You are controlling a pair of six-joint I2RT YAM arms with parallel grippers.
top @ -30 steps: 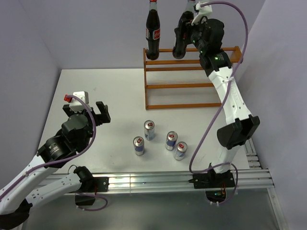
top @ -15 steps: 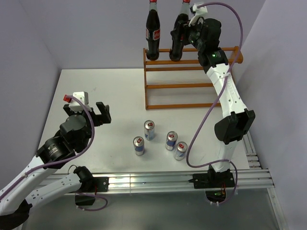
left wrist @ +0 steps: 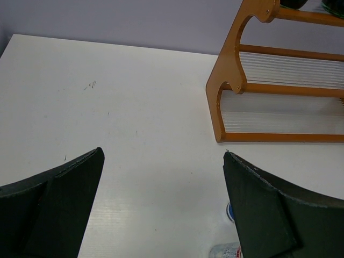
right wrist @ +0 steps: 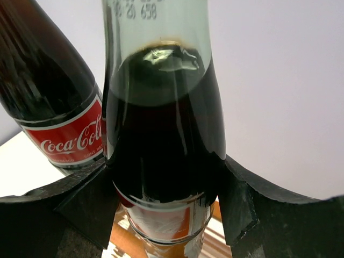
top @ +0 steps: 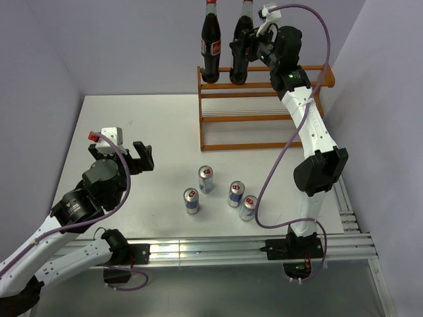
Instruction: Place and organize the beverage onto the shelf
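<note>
The orange-brown shelf (top: 264,119) stands at the back of the table. One cola bottle (top: 211,46) stands upright on its top tier at the left end. My right gripper (top: 242,49) is shut on the second cola bottle (top: 239,56), held upright just right of the first. In the right wrist view both fingers press its dark body (right wrist: 164,150), with the first bottle (right wrist: 59,118) close on the left. Four blue-and-silver cans (top: 206,179) (top: 191,201) (top: 236,193) (top: 249,207) stand on the table in front. My left gripper (top: 122,153) is open and empty, left of the cans.
The shelf's left end post (left wrist: 228,80) and lower tier show in the left wrist view, with a can top (left wrist: 228,250) at the bottom edge. A wall stands close behind the shelf. An aluminium rail (top: 225,249) runs along the near table edge.
My right gripper has carried the second cola bottle leftward along the top tier, closer to the first bottle. The left arm has barely moved.
</note>
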